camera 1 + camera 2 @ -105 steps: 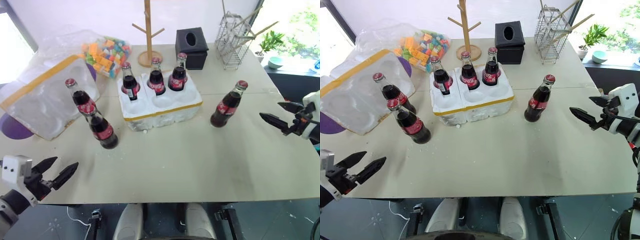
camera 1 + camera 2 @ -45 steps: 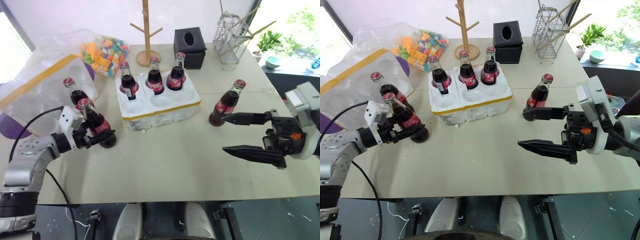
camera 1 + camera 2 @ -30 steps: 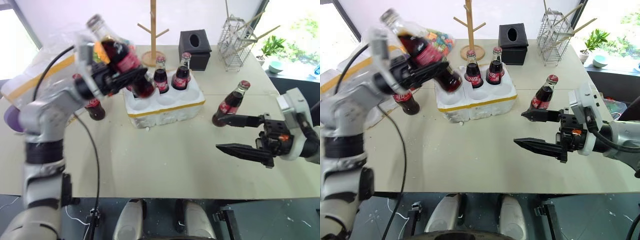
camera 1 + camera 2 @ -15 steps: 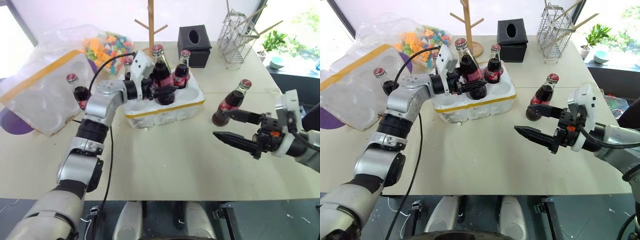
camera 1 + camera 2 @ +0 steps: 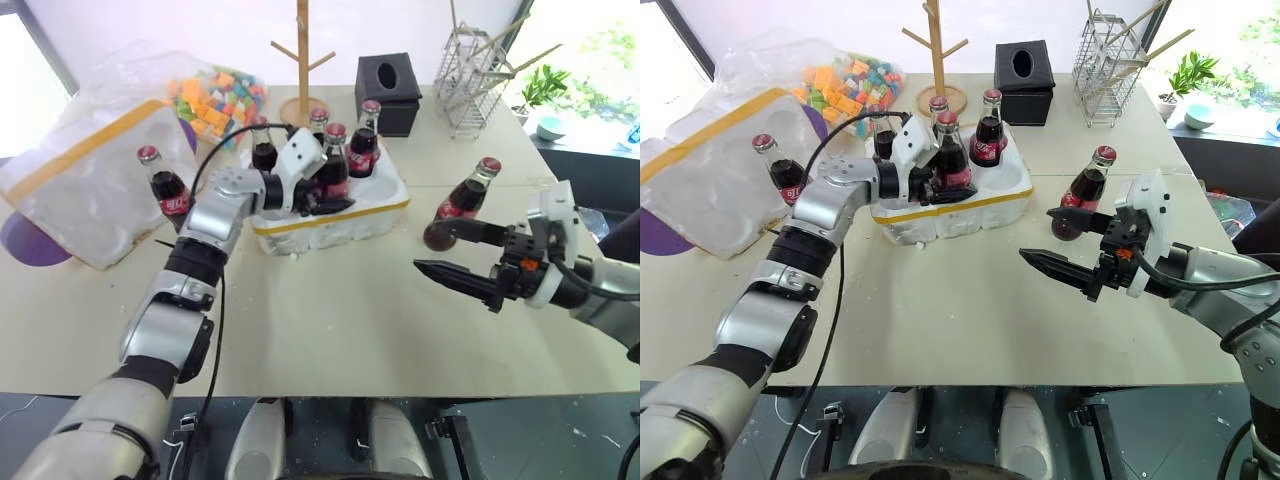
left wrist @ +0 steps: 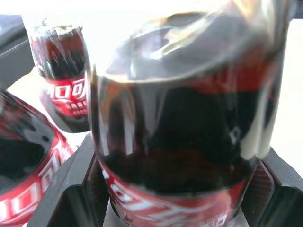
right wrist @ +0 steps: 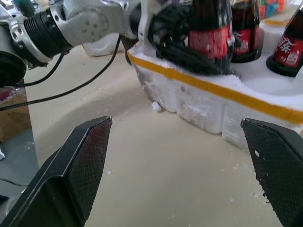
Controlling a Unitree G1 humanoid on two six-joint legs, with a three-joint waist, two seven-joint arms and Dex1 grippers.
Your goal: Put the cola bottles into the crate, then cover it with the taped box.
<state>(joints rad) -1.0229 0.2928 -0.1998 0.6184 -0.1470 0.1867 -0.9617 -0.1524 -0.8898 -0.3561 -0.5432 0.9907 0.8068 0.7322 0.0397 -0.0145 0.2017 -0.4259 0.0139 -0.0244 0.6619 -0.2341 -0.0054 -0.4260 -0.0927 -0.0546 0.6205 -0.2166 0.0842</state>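
Two head cameras look forward and down over the counter (image 5: 330,330), sharing nearly the same scene, slightly offset sideways. The left wrist camera sits very close against a cola bottle (image 6: 184,123). The right wrist camera looks low across the counter toward the crate (image 7: 213,101), which the head views also show from above.

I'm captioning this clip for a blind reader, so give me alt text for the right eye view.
The left tool grips a red-capped glass cola bottle upright over the white foam crate with yellow tape, beside three bottles already seated. The right tool hangs open near a lone bottle on the beige table.
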